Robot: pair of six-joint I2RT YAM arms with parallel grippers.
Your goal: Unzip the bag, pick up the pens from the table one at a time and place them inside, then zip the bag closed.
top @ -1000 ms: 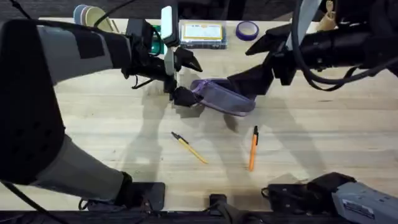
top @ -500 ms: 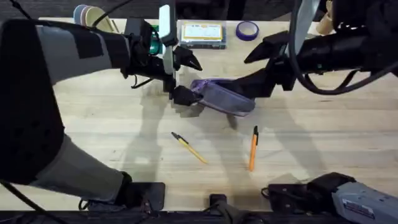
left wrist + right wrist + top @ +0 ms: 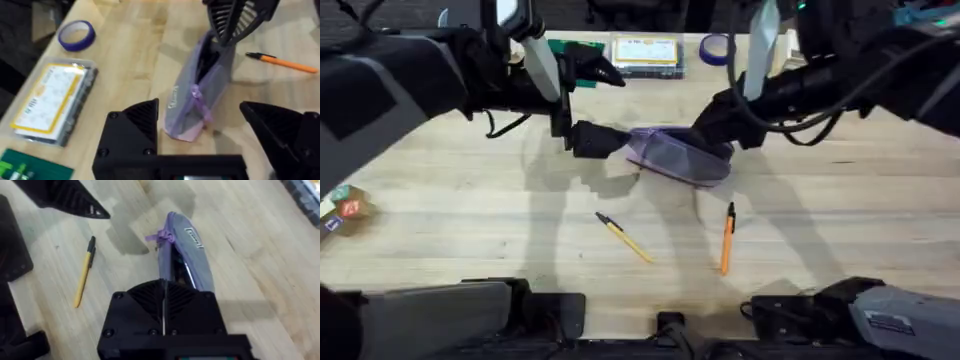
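Light wooden planks of the table [image 3: 470, 215] carry the bag [image 3: 678, 157], a lilac pouch standing on edge near the middle, its zipper partly parted. The left claw [image 3: 205, 135] hangs released, its black fingers [image 3: 132, 127] spread on either side of the bag's end with the purple pull tab [image 3: 198, 100]. The right claw [image 3: 164, 297] is clenched above the bag's opposite end. Nearer the arms' bases than the bag lie the yellow pen [image 3: 624, 238] and the orange pen [image 3: 727, 238], well apart from each other.
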